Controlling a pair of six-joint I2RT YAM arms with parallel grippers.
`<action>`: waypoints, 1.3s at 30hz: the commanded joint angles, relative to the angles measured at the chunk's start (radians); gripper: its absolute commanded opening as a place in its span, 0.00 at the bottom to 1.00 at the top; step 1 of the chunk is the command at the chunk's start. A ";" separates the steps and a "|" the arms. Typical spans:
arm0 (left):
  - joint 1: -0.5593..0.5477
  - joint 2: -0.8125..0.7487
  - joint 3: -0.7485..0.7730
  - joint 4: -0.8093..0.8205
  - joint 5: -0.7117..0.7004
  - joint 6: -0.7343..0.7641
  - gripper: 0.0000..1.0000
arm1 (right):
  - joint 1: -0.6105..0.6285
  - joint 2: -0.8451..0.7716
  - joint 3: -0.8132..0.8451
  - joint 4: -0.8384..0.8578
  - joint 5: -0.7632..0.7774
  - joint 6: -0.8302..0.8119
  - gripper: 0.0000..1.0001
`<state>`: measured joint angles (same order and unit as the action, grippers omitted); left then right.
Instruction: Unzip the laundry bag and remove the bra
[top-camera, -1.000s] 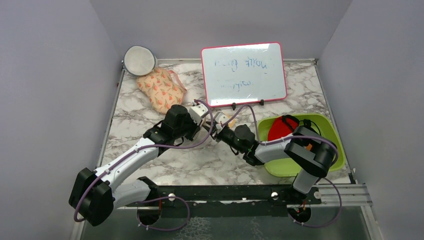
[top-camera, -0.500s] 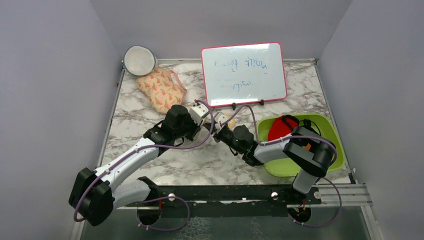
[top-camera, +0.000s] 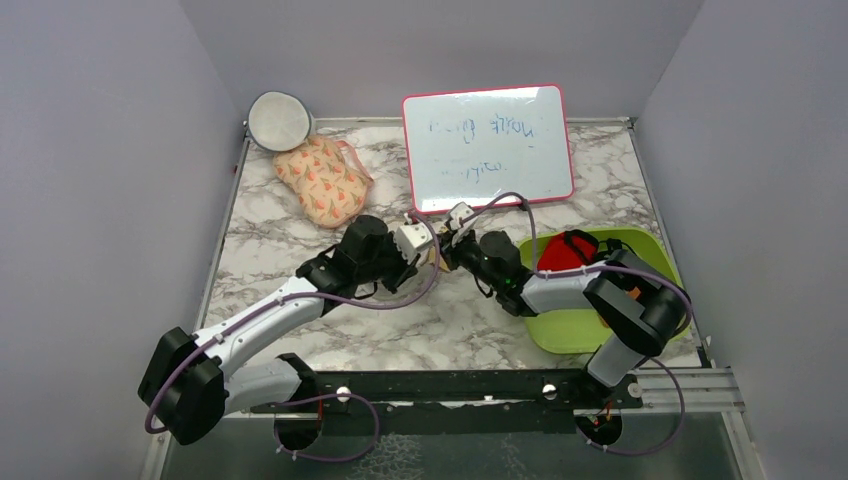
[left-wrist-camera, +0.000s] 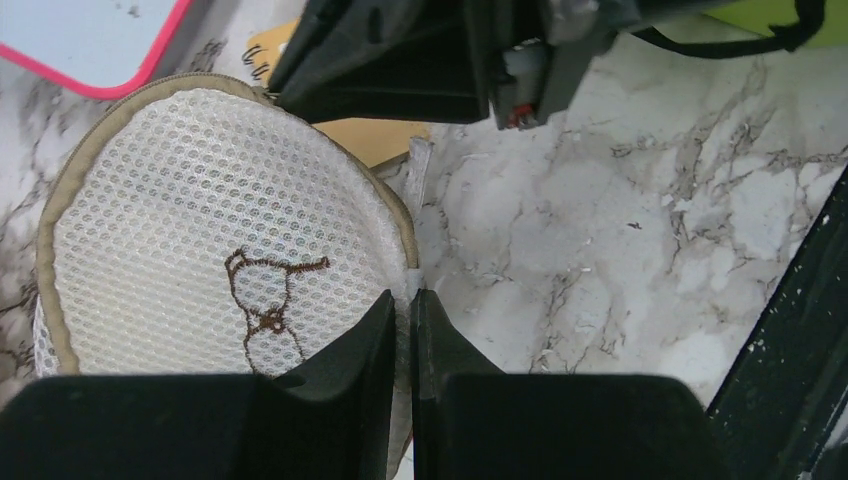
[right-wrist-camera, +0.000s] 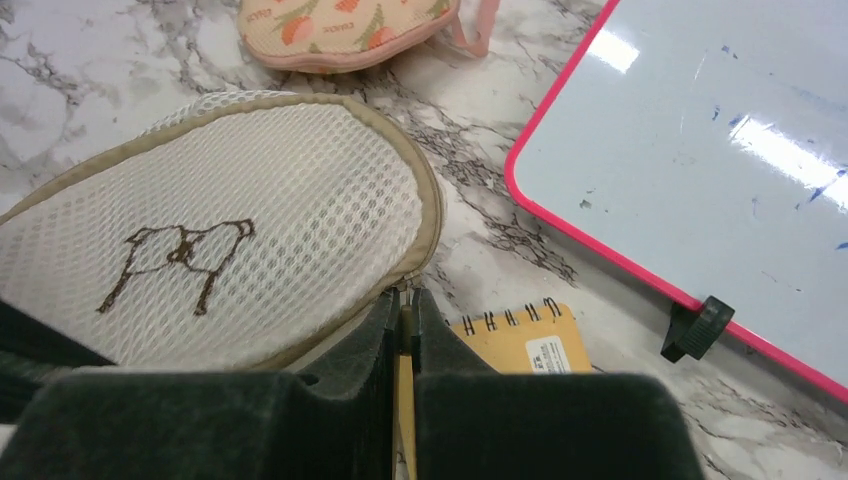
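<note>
Your left end effector (left-wrist-camera: 410, 300) is clamped shut on the tan rim of the white mesh round laundry bag (left-wrist-camera: 200, 230), just in front of the pink-framed whiteboard (right-wrist-camera: 720, 150). Your right end effector (right-wrist-camera: 403, 300) is closed on what looks like the zipper pull (right-wrist-camera: 405, 345). Anchor with the left and draw the right along the rim's curve, not straight out.

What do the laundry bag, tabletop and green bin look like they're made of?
The laundry bag: soft white mesh fabric with visible honeycomb holes, matte beige woven trim on the rim and a brown stitched squiggle. The tabletop: smooth marble-pattern surface with grey veins; real stone or printed laminate, cannot tell. The green bin: likely moulded plastic, going by the uniform lime colour and rounded rim.
</note>
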<state>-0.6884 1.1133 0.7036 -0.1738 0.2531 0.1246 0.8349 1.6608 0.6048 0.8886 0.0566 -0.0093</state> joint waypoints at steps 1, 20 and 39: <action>-0.038 0.022 0.000 -0.007 0.108 0.021 0.00 | -0.037 -0.063 -0.005 -0.085 -0.036 0.038 0.01; -0.048 0.008 0.029 0.006 0.036 -0.173 0.44 | -0.039 -0.206 0.071 -0.570 -0.410 0.202 0.01; -0.122 0.026 0.057 -0.135 -0.176 -0.269 0.46 | -0.040 -0.281 0.036 -0.579 -0.531 0.350 0.01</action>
<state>-0.7921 1.1107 0.7174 -0.2539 0.1265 -0.2123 0.7921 1.4239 0.6514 0.3092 -0.4366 0.3157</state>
